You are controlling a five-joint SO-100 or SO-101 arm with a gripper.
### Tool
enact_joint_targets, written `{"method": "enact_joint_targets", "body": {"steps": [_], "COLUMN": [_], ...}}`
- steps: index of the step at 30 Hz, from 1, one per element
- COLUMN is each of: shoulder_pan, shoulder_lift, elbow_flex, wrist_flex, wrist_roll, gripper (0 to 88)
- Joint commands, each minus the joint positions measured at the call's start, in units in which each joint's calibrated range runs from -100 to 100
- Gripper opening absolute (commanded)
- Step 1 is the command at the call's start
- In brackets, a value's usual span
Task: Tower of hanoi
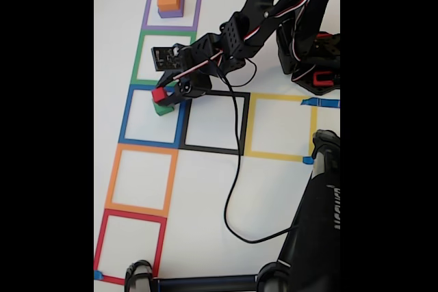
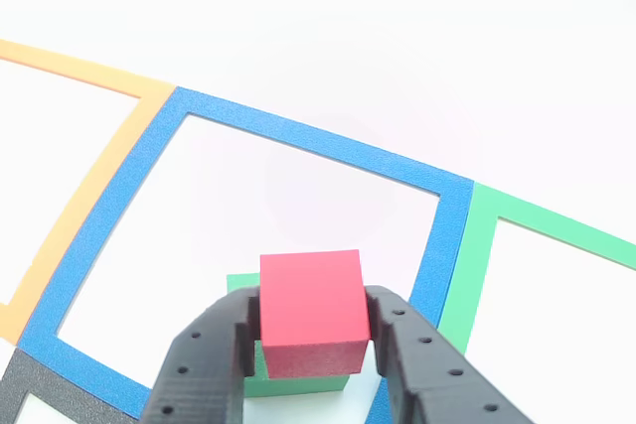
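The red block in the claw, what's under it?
A green block sits right under the red block, inside the blue tape square. The claw grips the red block's sides. Most of the green block's top is covered, so contact can't be confirmed.

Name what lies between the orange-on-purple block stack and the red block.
In the fixed view, the bare green tape square lies between the orange-on-purple block stack and the red block.

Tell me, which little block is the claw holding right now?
The red block, the smallest, between the gripper fingers atop the green block.
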Motion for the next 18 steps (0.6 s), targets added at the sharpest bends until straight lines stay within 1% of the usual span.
{"method": "enact_joint_targets", "body": {"steps": [1, 18], "shoulder_pan": [0.18, -1.07], "shoulder_lift": [0.16, 3.15], "elbow_flex": [-0.60, -1.32], "wrist_flex": [-1.42, -4.42], "wrist_roll": [0.54, 0.54], "gripper": [5.3, 5.5]}}
